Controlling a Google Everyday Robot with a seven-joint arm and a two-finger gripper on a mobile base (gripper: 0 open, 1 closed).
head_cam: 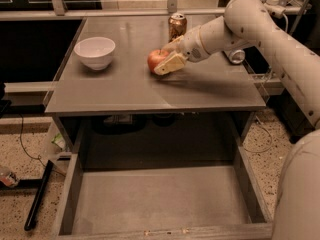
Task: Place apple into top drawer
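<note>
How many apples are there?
1. The apple sits on the tabletop near the can, with the pincer at it. The open top drawer below holds none.

The apple (155,59) has smooth, shiny red skin. The gripper (169,55), right at the apple over the table (125,89), looks like pale matt plastic. The table is smooth, slightly shiny grey. The bowl (94,51) is glossy white. The drawer (160,199) is dull grey, its front edge worn.
</note>
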